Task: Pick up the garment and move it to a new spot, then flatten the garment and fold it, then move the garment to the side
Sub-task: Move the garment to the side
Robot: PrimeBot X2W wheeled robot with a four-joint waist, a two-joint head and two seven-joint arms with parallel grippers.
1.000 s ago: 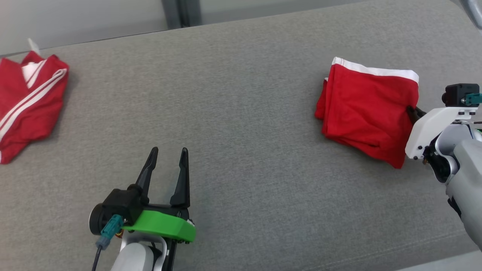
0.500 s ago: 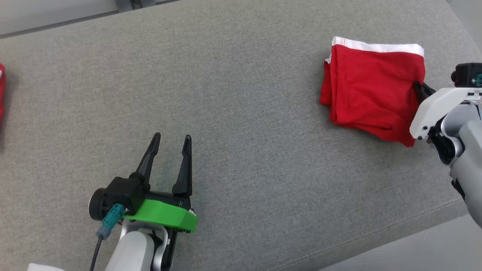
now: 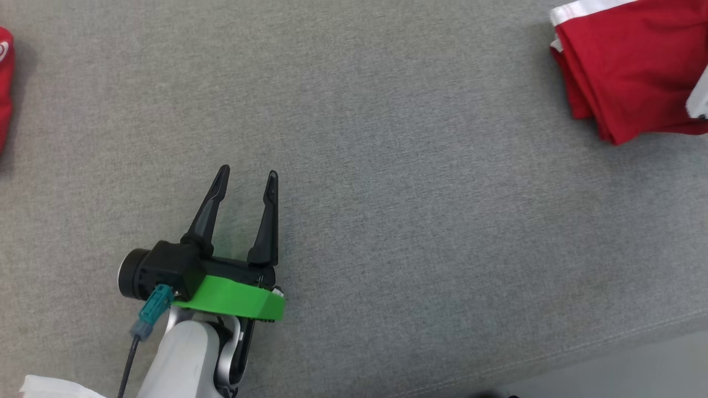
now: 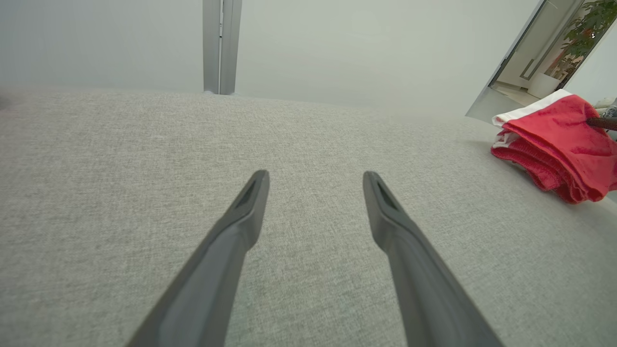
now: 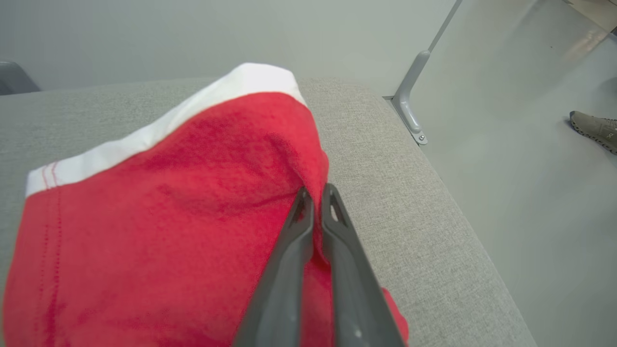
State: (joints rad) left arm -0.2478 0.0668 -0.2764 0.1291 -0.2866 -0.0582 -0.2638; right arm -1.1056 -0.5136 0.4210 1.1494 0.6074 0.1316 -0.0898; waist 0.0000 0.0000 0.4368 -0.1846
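Near the right end of the grey cushion rests the garment, a folded red bundle with a white band along its far edge and several layers stacked on its left side. At the bundle's right edge the right gripper is clenched on a pinch of red cloth, its fingers almost meeting with the fabric puckered between them. Over the cushion's middle, toward its near edge, the left gripper hangs released, fingers spread and holding nothing. Since half a second ago the whole head picture has shifted, so the camera has moved: the garment now sits in the upper right corner, cut by the frame, where before it showed whole and lower, and the right arm is reduced to a white sliver. The left gripper is spread as before. At the cushion's left end a second red cloth is a strip at the frame edge. The cushion is coarse woven fabric with a stitched seam along its near edge; the garment is soft and fleecy, with red stitch lines on the band. Both grippers' fingers are smooth, dark and tapered. Beyond the cushion's right end lie pale smooth floor, a grey metal bracket and a shoe.
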